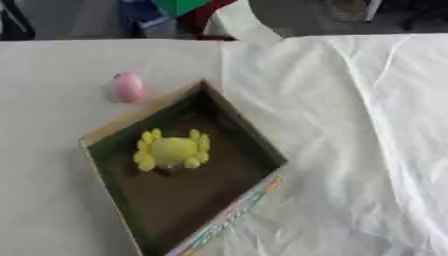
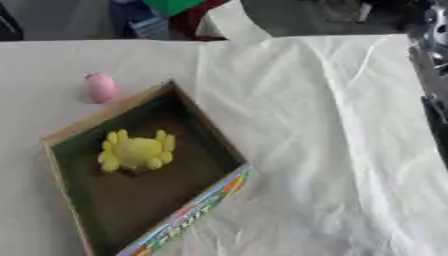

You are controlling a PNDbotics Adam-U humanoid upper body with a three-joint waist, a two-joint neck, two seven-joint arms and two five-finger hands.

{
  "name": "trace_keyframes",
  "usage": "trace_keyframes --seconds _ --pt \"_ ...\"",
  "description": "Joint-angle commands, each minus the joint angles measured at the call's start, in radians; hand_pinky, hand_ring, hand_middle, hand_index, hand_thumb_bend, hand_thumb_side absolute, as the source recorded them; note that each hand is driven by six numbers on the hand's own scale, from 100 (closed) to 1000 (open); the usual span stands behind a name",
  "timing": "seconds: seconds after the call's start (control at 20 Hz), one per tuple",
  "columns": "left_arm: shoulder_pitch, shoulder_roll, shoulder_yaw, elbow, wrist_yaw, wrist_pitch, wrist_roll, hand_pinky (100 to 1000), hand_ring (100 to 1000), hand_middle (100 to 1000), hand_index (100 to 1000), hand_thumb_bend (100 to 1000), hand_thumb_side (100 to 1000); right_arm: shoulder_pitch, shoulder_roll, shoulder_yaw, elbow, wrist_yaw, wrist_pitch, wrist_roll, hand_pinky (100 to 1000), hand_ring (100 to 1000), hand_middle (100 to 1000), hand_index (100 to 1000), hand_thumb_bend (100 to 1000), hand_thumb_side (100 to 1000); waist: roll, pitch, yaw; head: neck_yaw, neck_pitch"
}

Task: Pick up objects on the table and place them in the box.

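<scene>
Pink toy (image 1: 128, 87) sits on table (image 1: 44, 100), just beside box (image 1: 131, 117) far corner. Looks small, light, round (may roll). Grab round middle. Yellow toy (image 1: 171, 150) already inside. One hand in view at right edge.

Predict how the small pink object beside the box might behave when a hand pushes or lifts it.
The pink object looks rounded and smooth, so it may roll or slip when nudged. Being small, it is probably light. It stands on the white cloth close to the box, so a push could knock it against the wall.
</scene>
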Motion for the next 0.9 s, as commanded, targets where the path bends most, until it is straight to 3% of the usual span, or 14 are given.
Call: trace_keyframes --seconds 0.05,0.55,0.75,0.9 --pt "-0.049 -0.009 -0.017 0.078 -0.055 -0.027 -0.053 691 828 830 969 408 942 -0.012 -0.014 0.004 -0.002 -0.01 -0.003 -0.026 666 689 532 823 100 316 0.002 -0.019 -0.001 0.005 -0.015" --pt "-0.139 -0.116 -0.03 0.248 -0.221 -0.107 -0.219 699 840 844 984 461 938 -0.007 -0.004 0.004 0.0 -0.008 -0.002 -0.032 666 688 531 822 100 312 0.001 -0.018 -0.007 0.013 -0.022" --pt "-0.175 -0.152 0.013 0.219 -0.245 -0.11 -0.424 697 839 845 986 449 947 -0.001 -0.002 0.0 -0.001 -0.008 0.001 -0.036 666 688 530 822 100 312 0.0 -0.018 -0.008 0.013 -0.023" --pt "-0.19 -0.17 0.02 0.201 -0.225 -0.099 -0.489 694 837 847 987 426 950 0.002 -0.001 -0.002 -0.001 -0.007 0.002 -0.039 666 687 529 821 100 311 0.0 -0.018 -0.01 0.016 -0.023"
